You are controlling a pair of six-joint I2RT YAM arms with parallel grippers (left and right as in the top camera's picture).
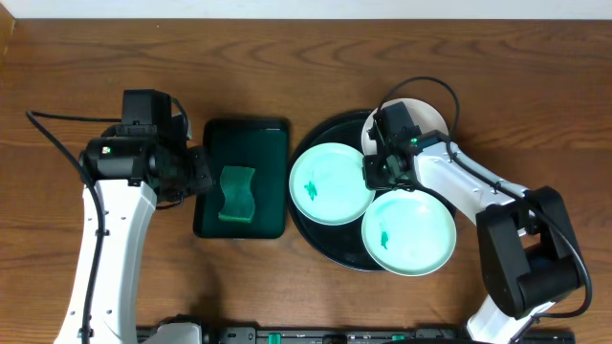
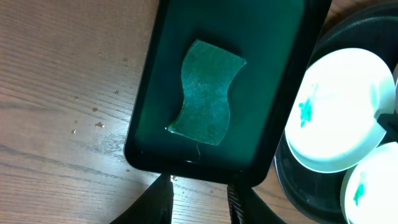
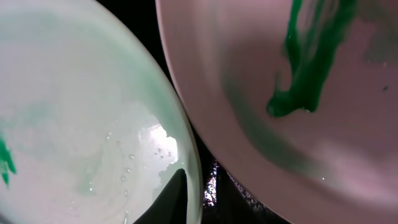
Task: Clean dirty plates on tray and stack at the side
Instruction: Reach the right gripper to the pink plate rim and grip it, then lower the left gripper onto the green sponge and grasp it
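Observation:
Two pale mint plates with green smears lie on the round black tray (image 1: pixel 318 239): one at its left (image 1: pixel 330 183), one at its front right (image 1: pixel 411 234). A white plate (image 1: pixel 432 113) shows at the back, partly hidden by my right arm. My right gripper (image 1: pixel 379 174) sits where the left mint plate's rim meets the white plate's. In the right wrist view it (image 3: pixel 206 200) is slightly open around the rim of a mint plate (image 3: pixel 93 93), one finger inside the plate and one outside. My left gripper (image 2: pixel 199 204) hangs open and empty over the wood, just short of the rectangular tray.
A dark green rectangular tray (image 1: pixel 270 143) stands left of the black tray and holds a wavy green sponge (image 1: pixel 236 194). Water drops dot the wooden table (image 2: pixel 74 118) beside it. The left arm (image 1: pixel 115 162) stands left of that tray.

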